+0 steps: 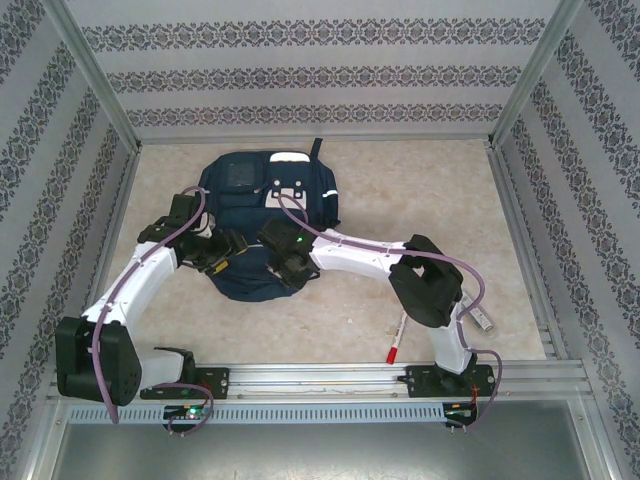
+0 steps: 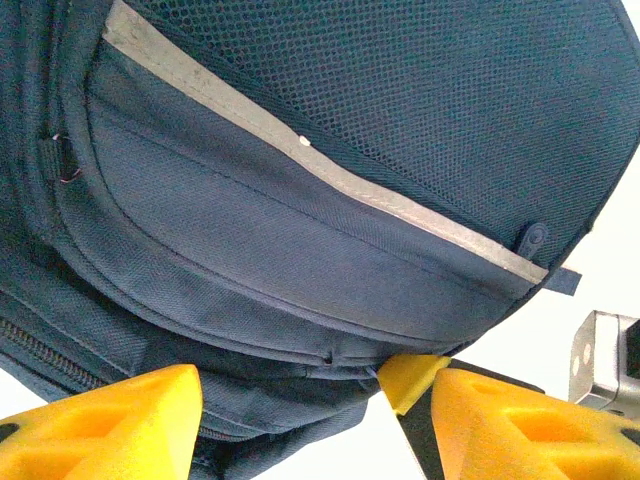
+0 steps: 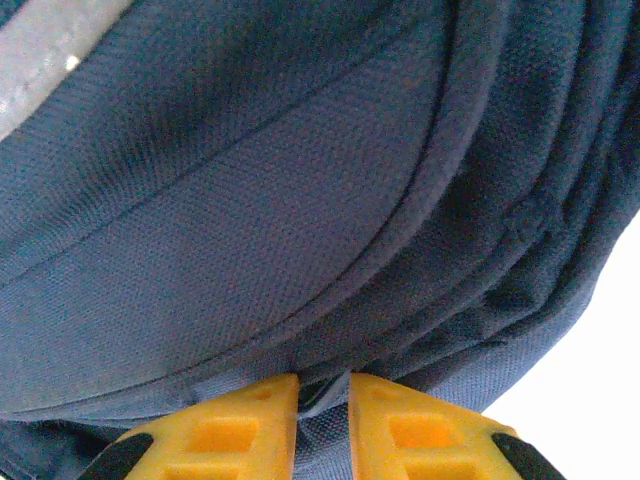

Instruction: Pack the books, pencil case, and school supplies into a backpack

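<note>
Yellow fingers [image 3: 220, 440] of the right claw [image 3: 323, 410] sit nearest the lens, drawn almost together with a small fold of navy cloth pinched in the narrow slit between them. That claw is clenched on the backpack [image 3: 300, 200], taking its hem where several curved seams stack up, probably because the doubled cloth there gives a firmer bite than the flat panel.

Just beside it the left claw [image 2: 290, 400] stands released. Its two yellow fingers are spread wide to either side of the bag's lower edge, and nothing is caught between them. Above them runs a pale reflective stripe [image 2: 300, 150] under a mesh pocket [image 2: 450, 100]. A zip line shows at 7 o'clock in that view.

From overhead the backpack lies flat on the desk [image 1: 420, 200], a little toward 10 o'clock of centre. Both claws meet it along its 6 o'clock rim, the left at about 7 and the right at about 6. The right claw's hold on the rim looks meant to steady one side of the bag while the other side is pulled, so the bag can be opened.

A marker pen [image 1: 396, 338] with a red cap rests on the desk at 5 o'clock from the bag, well apart from it and not yet packed.
</note>
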Tool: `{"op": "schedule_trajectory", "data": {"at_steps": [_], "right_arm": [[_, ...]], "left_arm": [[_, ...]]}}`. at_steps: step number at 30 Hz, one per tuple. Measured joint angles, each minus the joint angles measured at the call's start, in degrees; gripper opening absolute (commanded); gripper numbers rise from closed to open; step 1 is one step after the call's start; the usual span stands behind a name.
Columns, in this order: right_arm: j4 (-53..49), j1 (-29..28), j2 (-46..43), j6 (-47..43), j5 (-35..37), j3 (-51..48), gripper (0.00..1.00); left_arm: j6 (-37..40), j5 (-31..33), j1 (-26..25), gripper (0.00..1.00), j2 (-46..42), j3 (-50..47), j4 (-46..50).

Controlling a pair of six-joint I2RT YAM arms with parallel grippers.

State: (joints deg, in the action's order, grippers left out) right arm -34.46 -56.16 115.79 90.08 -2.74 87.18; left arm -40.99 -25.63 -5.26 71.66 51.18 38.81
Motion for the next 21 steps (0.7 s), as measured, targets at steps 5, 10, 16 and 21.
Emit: {"op": "schedule_trajectory", "data": {"at_steps": [5, 10, 16, 21], "right_arm": [[0.0, 0.0, 0.1, -0.5, 1.0, 0.0, 0.22], [1.1, 0.0, 0.6, -1.3, 1.2, -0.2, 0.20], [3.7, 0.0, 0.5, -4.6, 2.1, -0.8, 0.00], [8.0, 0.5, -3.3, -13.0, 4.3, -4.9, 0.00]], "left_arm": [[0.0, 0.6, 0.0, 0.62, -0.3, -1.4, 0.0], [0.0, 0.6, 0.0, 0.62, -0.3, -2.9, 0.0], [5.3, 0.9, -1.9, 0.61, -1.5, -3.0, -0.6], [20.3, 0.4, -4.9, 0.56, -8.2, -1.7, -3.7]]}}
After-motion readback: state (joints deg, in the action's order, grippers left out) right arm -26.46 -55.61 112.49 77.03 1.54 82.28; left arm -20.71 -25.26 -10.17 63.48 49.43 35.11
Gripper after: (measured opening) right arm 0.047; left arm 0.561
